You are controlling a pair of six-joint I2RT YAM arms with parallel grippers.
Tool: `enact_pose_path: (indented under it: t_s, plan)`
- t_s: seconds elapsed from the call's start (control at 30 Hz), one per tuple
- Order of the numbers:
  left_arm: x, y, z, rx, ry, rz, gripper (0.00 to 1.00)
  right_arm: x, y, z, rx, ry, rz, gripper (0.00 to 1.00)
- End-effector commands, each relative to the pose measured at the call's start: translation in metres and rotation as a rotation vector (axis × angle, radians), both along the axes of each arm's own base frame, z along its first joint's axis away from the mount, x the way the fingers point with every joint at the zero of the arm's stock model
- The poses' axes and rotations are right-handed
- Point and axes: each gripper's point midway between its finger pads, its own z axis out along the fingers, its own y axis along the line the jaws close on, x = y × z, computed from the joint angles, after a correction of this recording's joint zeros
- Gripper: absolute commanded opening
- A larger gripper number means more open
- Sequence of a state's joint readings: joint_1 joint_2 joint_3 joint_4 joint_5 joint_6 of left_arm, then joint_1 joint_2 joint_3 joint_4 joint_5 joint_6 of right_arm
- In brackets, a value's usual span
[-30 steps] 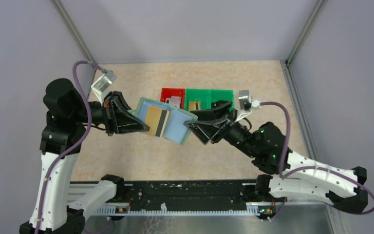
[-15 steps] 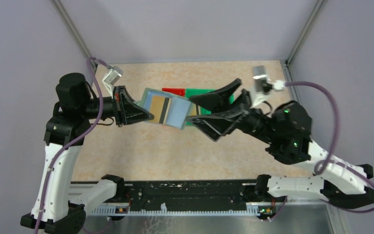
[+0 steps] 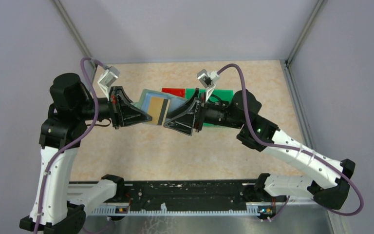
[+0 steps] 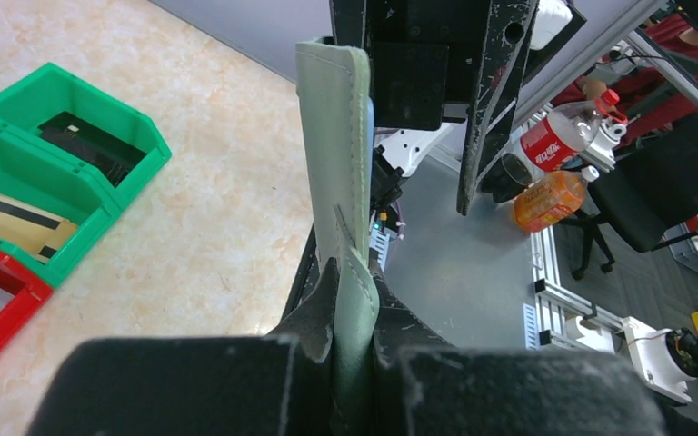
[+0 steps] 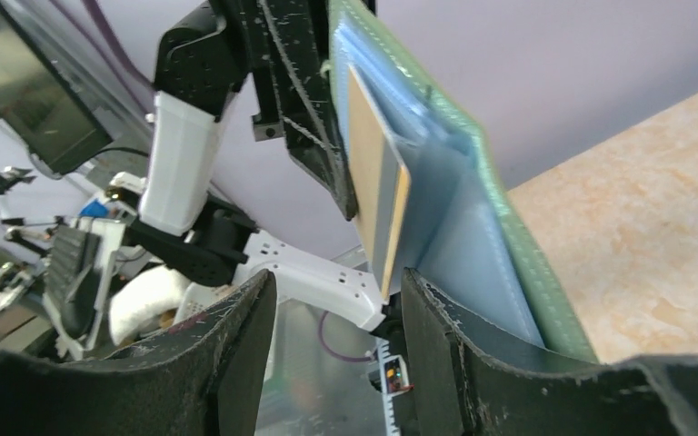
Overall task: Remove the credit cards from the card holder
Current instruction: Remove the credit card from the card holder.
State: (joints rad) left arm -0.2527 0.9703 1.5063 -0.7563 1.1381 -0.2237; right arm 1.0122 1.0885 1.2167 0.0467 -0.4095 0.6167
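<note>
Top view: left gripper [image 3: 141, 114] clenched on opened card holder [image 3: 148, 96], raised above table [image 3: 126, 156]; gold striped credit card [image 3: 158, 110] in pocket.
Left wrist: holder pinched edge-on.
Right wrist: right gripper [image 5: 338, 282] spread, straddling card corner.
Risk: jaws catching pocket lining too, dragging holder from clamp.

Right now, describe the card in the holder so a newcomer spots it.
Mid-air over the table, the left gripper holds the open card holder. Tucked in its pale blue lining is the card: tan-gold, dark stripe, the only one seen outside the bins.
</note>
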Motion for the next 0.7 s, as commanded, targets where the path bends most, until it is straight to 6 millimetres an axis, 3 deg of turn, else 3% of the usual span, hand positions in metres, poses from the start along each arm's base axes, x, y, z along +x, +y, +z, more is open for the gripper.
enact_pose_path:
  t_s: [0.0, 0.4, 0.67]
  plan:
    - [-0.014, 0.000, 0.011, -0.022, -0.032, -0.055, 0.00, -0.020, -0.011, 0.024, 0.083, -0.014, 0.095, 0.53]
    - [-0.024, -0.001, 0.013, -0.040, -0.012, -0.116, 0.00, -0.015, -0.001, 0.024, 0.088, -0.017, 0.120, 0.53]
    - [-0.020, 0.000, 0.009, -0.026, -0.016, -0.082, 0.00, -0.017, 0.005, 0.034, 0.137, -0.027, 0.162, 0.33]
